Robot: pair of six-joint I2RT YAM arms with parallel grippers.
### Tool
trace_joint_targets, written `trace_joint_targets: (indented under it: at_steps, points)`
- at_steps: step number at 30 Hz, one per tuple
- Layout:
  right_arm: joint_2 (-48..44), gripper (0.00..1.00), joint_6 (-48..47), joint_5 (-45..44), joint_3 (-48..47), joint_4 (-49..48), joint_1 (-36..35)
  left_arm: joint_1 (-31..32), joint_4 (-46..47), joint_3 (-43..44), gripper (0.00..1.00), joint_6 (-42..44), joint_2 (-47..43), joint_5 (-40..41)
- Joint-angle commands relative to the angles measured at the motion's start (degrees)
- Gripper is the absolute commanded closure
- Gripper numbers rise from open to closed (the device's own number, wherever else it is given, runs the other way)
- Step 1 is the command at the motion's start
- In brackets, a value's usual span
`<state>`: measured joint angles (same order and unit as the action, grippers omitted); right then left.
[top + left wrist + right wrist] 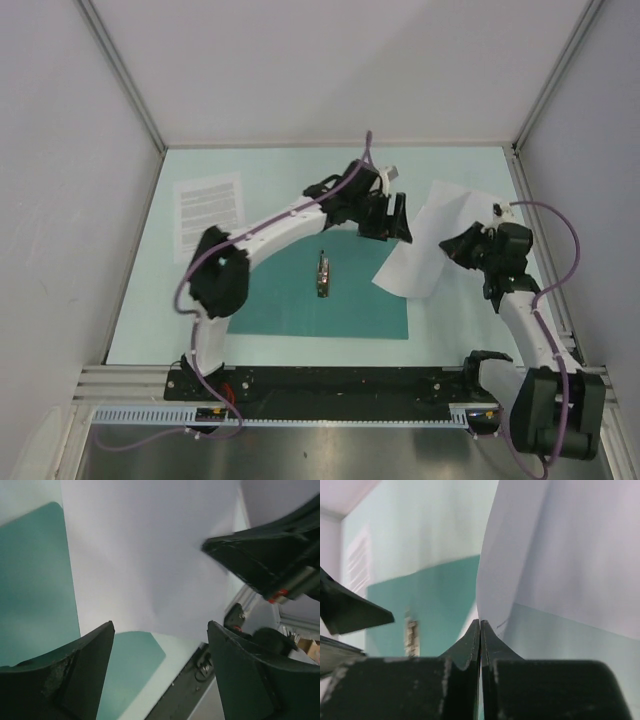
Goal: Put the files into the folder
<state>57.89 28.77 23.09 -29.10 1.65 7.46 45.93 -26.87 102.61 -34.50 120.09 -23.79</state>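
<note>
Paper sheets: 2. Printed sheet (208,212) upper left of frame, blank sheet (425,245) right of centre. Folder (330,300): 1, teal, lower centre. Small dark clip-like item (323,274): 1, mid-frame on folder, type unclear. Robot arms: 2. Left arm (280,222), right arm (530,320), ea. w/ 1 pair of jaws. Counter (280,170): 1.

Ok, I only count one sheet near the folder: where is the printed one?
Top view: the printed sheet lies flat at the far left of the table, apart from the folder.
</note>
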Motion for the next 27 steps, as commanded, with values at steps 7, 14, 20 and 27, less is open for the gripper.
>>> trace_joint_targets:
  at_steps: [7, 14, 20, 27]
  points:
    - [-1.5, 1.0, 8.6, 12.5, -8.0, -11.0, -29.2, -7.7, 5.2, -34.0, 0.18, 2.2, -38.1, 8.2]
    - [-4.4, 1.0, 13.1, 13.7, -7.5, -9.6, -33.7, -11.2, 3.2, -45.8, 0.18, 3.8, -48.1, 12.2]
    - [-3.1, 1.0, 19.6, 18.8, -2.5, -9.7, -21.5, -12.2, 4.1, -50.7, 0.18, 3.9, -50.0, 12.5]
    - [8.5, 1.0, 17.2, 19.6, 1.6, -10.0, -16.5, -13.1, 4.7, -51.1, 0.18, 4.4, -50.0, 11.8]
